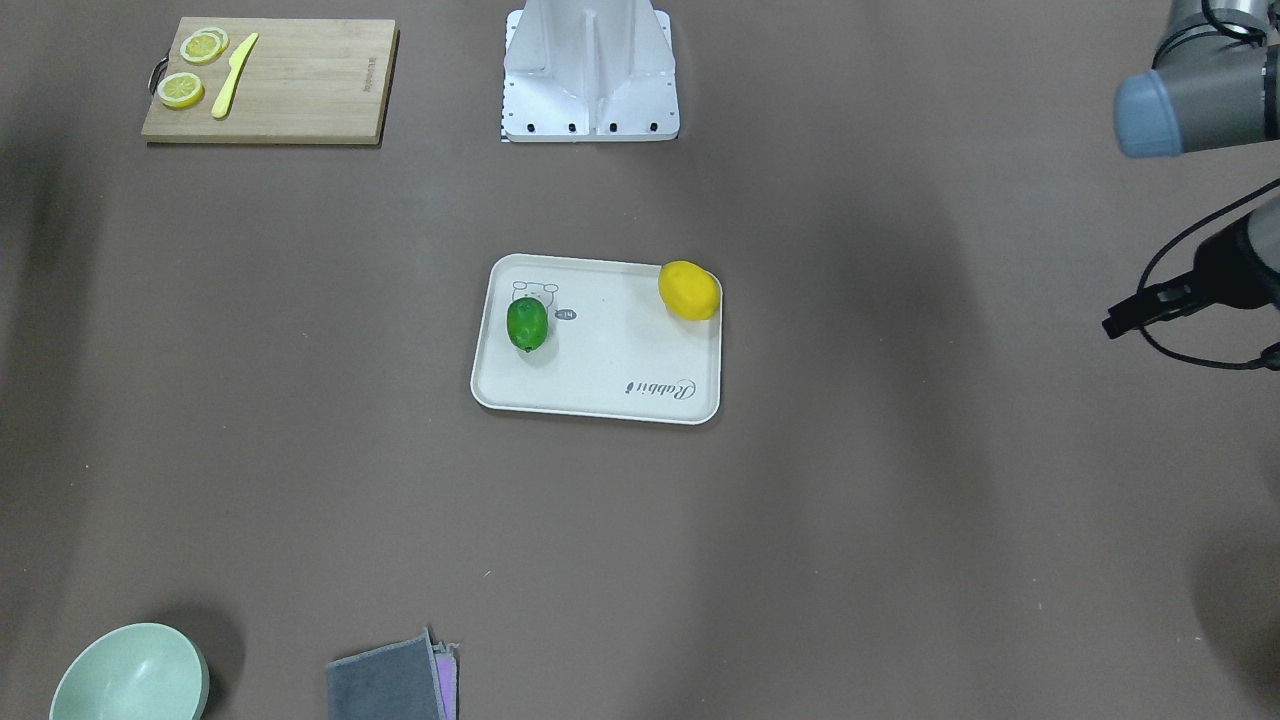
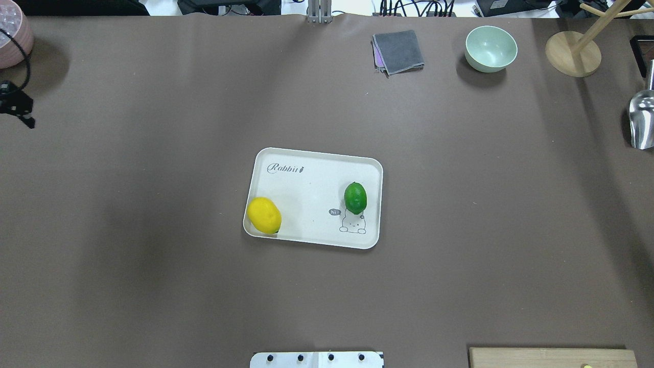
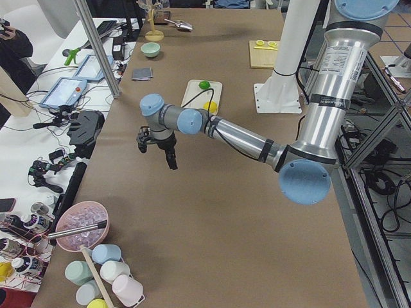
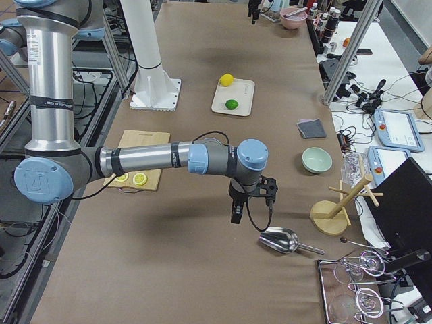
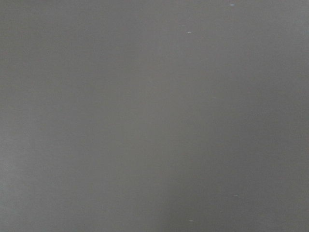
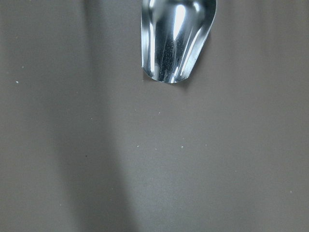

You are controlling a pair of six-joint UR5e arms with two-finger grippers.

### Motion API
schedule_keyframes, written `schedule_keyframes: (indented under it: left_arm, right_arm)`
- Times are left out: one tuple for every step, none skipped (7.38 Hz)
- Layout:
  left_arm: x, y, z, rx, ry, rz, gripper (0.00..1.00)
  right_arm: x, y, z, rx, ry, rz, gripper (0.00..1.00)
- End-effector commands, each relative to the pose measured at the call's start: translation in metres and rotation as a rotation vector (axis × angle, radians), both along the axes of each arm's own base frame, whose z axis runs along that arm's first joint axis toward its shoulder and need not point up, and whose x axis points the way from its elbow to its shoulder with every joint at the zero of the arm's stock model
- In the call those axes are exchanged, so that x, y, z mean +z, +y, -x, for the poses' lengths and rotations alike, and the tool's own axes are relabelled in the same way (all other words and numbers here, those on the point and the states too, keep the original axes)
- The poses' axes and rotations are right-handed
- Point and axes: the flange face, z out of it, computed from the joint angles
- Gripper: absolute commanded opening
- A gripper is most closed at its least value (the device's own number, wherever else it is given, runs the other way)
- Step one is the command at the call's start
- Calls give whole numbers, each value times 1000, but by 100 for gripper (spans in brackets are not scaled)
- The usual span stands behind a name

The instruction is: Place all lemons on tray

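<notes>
Finding our yellow lemon (image 2: 264,215) in a tray (image 2: 317,174) corner, green lemon (image 2: 355,197) over its drawing, left gripper (image 3: 157,151), right gripper (image 4: 237,214), both open.

Even overhead light; soft shadows; glare on scoop (image 6: 177,38)

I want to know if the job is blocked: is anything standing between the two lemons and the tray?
Nothing visible does. The yellow lemon already lies in the tray, in one corner, and the green lemon lies in it next to the cartoon drawing.
</notes>
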Motion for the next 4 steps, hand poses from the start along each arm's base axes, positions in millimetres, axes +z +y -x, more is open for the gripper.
schedule_keyframes:
  left_arm:
    - [69,33,75,48,1,-31,97]
    - [75,36,89,41,39,-34,97]
    - [79,40,100,49,43,-49,97]
    - [112,67,129,79,45,-69,97]
  right_arm:
    - [1,0,-3,7,-1,8,100]
    - [2,2,-5,13,-3,34,100]
    - [2,3,-8,22,-4,42,100]
    - [2,3,-10,28,-7,47,100]
